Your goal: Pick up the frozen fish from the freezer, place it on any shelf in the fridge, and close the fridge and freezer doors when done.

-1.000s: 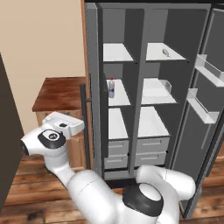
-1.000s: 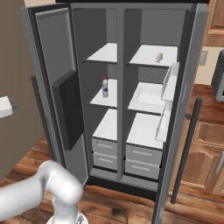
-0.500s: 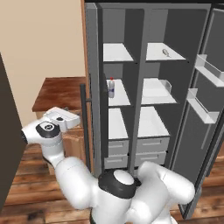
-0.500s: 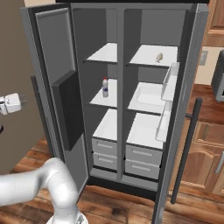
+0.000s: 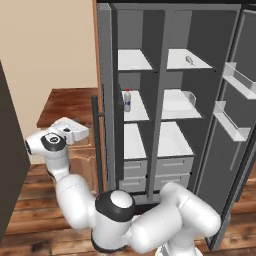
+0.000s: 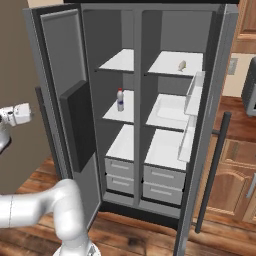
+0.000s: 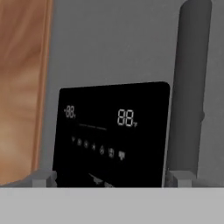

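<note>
With its jaws spread wide and empty, the white two-finger gripper (image 5: pixel 75 131) faces the narrow grey freezer door's (image 7: pixel 109 57) outer side, its dark vertical bar handle (image 7: pixel 188 87) just right of the fingers.

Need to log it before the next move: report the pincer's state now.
Pincer: open, holding nothing, facing the black dispenser panel on the grey freezer door.

2 doors (image 6: pixel 62 120), 1 fish (image 6: pixel 182 65), 1 bottle (image 6: pixel 120 100), 4 drawers (image 6: pixel 162 176), 2 door bins (image 5: pixel 230 122).
</note>
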